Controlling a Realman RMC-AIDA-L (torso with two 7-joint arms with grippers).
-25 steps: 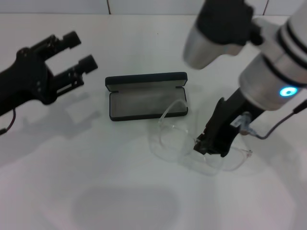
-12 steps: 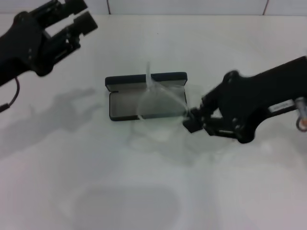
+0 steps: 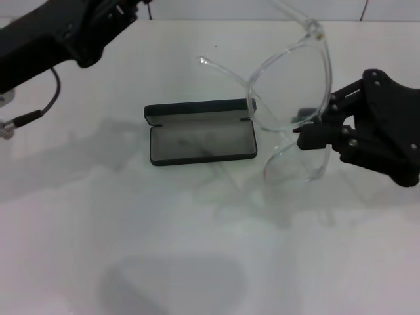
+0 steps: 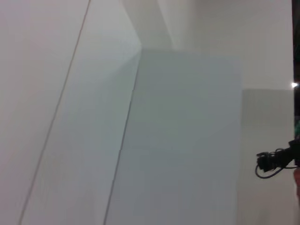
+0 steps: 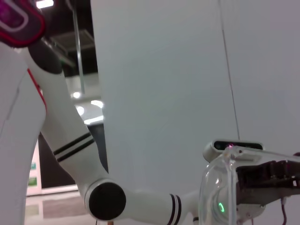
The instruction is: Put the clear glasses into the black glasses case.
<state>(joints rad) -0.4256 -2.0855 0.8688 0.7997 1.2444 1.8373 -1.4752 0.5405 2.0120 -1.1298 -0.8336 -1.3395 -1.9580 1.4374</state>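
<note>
The black glasses case (image 3: 200, 132) lies open on the white table (image 3: 197, 249), its grey lining facing up. My right gripper (image 3: 303, 133) is shut on the clear glasses (image 3: 289, 98), which hang in the air to the right of the case, tilted, with one clear arm reaching back over the case. A lens of the clear glasses (image 5: 216, 192) also shows in the right wrist view. My left gripper (image 3: 108, 13) is raised at the far left corner, well away from the case; its fingertips leave the head view.
A black cable (image 3: 29, 115) hangs from the left arm over the table's left side. The right wrist view looks at the robot's white body (image 5: 70, 154) and a wall.
My right gripper has lifted the clear glasses higher and turned them upright beside the case. The left arm has risen and reached farther in toward the back.
</note>
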